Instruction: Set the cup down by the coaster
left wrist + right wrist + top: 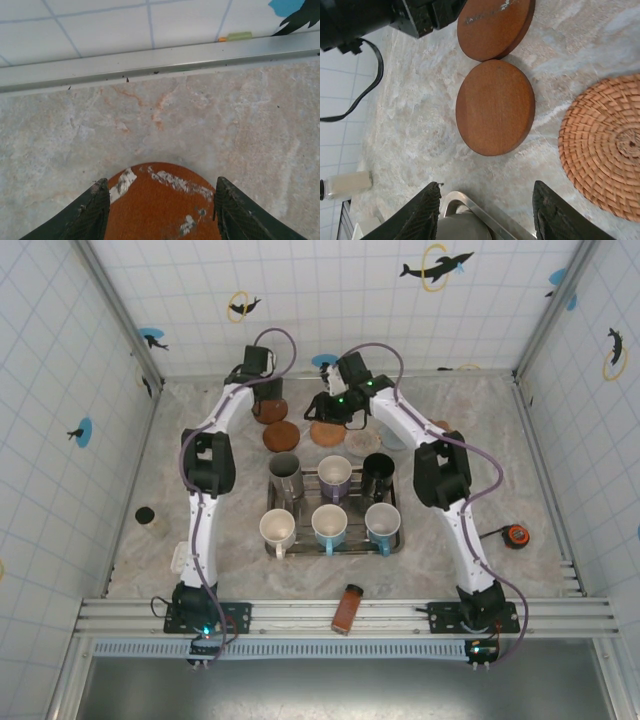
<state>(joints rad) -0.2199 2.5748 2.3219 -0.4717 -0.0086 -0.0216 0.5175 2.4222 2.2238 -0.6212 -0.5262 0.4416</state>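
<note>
Framing steel cup rim, right end effector spread, wooden coaster beyond

A pale, marble-patterned tabletop veined with rusty orange is enclosed by white panel walls ruled in a thin blue grid: a back wall beyond its far edge, a left wall and a right wall at its sides, joined by grey metal corner posts. Dark dolphin stickers with yellow rings and blue patches dot the walls above the tabletop. A ridged aluminium rail runs along the tabletop's near edge, a dark grey surface lies beyond it, and the light is soft and even.
</note>
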